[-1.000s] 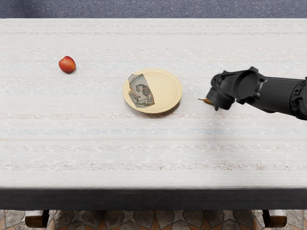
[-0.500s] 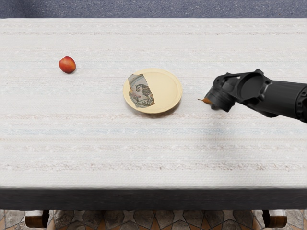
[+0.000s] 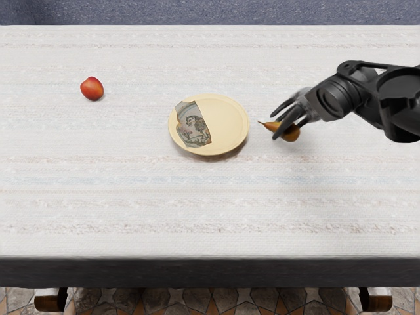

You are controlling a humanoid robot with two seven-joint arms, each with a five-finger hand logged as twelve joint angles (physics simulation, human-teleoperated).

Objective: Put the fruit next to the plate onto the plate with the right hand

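Orange-brown and kinda pear-shaped, the small fruit point(image 3: 291, 134) sits just off the plate point(image 3: 237, 113) at its 3 o'clock, near the rim but not touching it, with a thin pointy tip aimed back at the plate. The robot's right hand point(image 3: 296, 115) comes in from the 3 o'clock side of the table point(image 3: 197, 210) and is right on top of it, dark fingers point(image 3: 282, 106) curled over and around the fruit so only bits of orange peek out between them. Looks to me like it's got hold of it, though whether the fruit is off the table yet is hard to tell from this angle. Left arm isn't showing at all

Handling-wise, guessing it's light and fairly firm with smooth skin, so more slippery than fragile. Fat on one end and tapered on the other, it probably wants to roll or squirt out if pinched near the narrow tip. Best bet is taking it around the fat belly, fingers on opposite sides, not by the point

The plate is a shallow cream thing with a picture on its 9 o'clock half and nothing on it, so the job isn't done yet. The red fruit point(image 3: 92, 88) is way out at the plate's 10 o'clock, well apart, so it isn't the one meant
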